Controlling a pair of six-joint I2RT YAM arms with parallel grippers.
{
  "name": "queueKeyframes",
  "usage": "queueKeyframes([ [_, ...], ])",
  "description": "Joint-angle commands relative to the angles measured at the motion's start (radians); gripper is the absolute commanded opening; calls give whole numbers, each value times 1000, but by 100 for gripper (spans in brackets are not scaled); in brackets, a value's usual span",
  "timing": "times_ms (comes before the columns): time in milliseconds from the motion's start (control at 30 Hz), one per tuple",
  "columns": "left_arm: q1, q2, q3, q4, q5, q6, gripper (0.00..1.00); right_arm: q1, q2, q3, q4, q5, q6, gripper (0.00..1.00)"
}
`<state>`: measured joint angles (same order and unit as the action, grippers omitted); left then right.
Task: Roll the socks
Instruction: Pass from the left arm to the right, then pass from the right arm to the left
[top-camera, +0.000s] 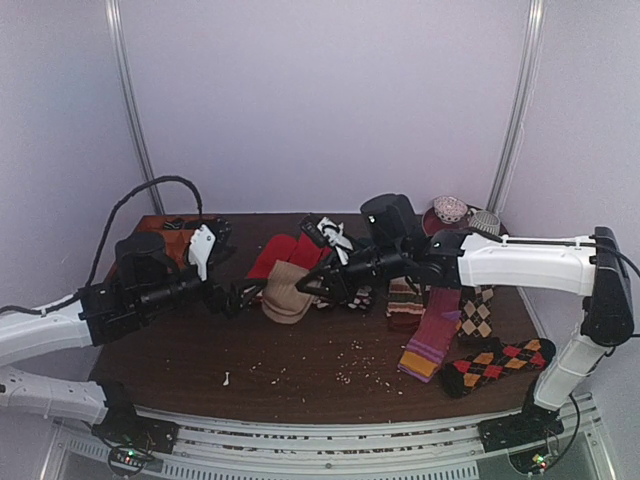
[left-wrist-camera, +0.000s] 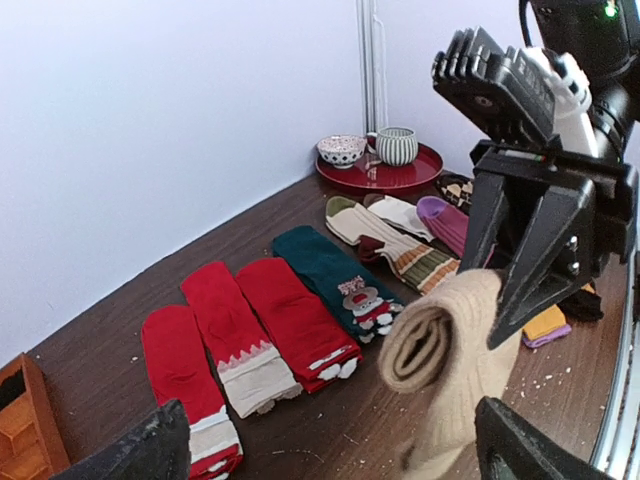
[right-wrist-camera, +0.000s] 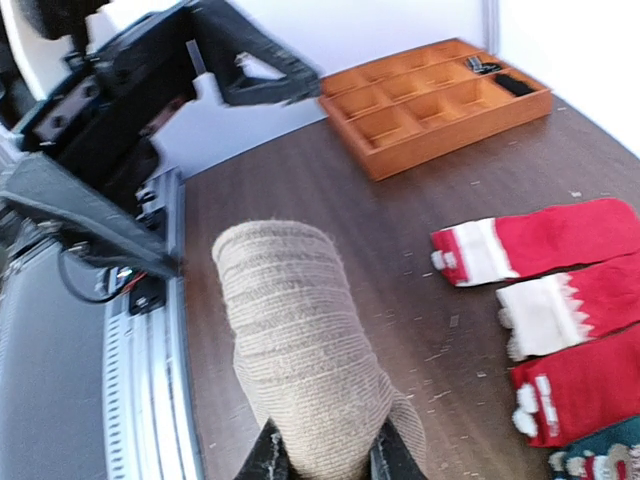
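Observation:
The tan socks (top-camera: 286, 293) are a partly rolled bundle held above the table, with a loose tail hanging down. My right gripper (top-camera: 308, 287) is shut on one end of the bundle. In the right wrist view the roll (right-wrist-camera: 295, 340) sticks out from between my fingers (right-wrist-camera: 262, 462). In the left wrist view the coiled end of the roll (left-wrist-camera: 430, 345) faces the camera, and the right gripper (left-wrist-camera: 490, 300) pinches it from the right. My left gripper (left-wrist-camera: 330, 455) is open and empty, just left of the bundle, with its fingers (left-wrist-camera: 140, 455) wide apart.
Three red socks with white cuffs (left-wrist-camera: 250, 340), a green reindeer sock (left-wrist-camera: 330, 270) and striped socks (left-wrist-camera: 400, 245) lie behind the bundle. A red plate (left-wrist-camera: 400, 178) with a bowl and cup stands at the far corner. An orange compartment tray (right-wrist-camera: 440, 100) is far left. Argyle and purple socks (top-camera: 495, 365) lie right. Crumbs dot the table.

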<state>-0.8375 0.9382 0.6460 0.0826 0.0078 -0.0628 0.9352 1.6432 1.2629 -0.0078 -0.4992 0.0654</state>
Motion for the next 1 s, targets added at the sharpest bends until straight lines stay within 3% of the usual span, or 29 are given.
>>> queueKeyframes([
  [0, 4, 30, 87, -63, 84, -210, 98, -6, -32, -35, 90, 204, 24, 0],
  [100, 4, -1, 69, 0, 209, -321, 67, -4, -72, -95, 193, 319, 27, 0],
  [267, 5, -132, -80, 230, 285, -566, 42, 3, -98, -151, 297, 436, 6, 0],
  [333, 5, -137, -116, 289, 305, -640, 48, 9, -100, -161, 333, 436, 8, 0],
  [400, 6, -129, -166, 380, 311, -719, 64, 20, -100, -169, 363, 435, 8, 0],
  [500, 5, -107, -233, 523, 291, -800, 63, 43, -90, -159, 382, 428, -3, 0],
  [733, 6, -12, -218, 603, 239, -826, 74, 92, -73, -143, 421, 405, 14, 0],
  [967, 6, 65, -206, 658, 246, -836, 71, 130, -57, -142, 439, 424, 31, 0],
])
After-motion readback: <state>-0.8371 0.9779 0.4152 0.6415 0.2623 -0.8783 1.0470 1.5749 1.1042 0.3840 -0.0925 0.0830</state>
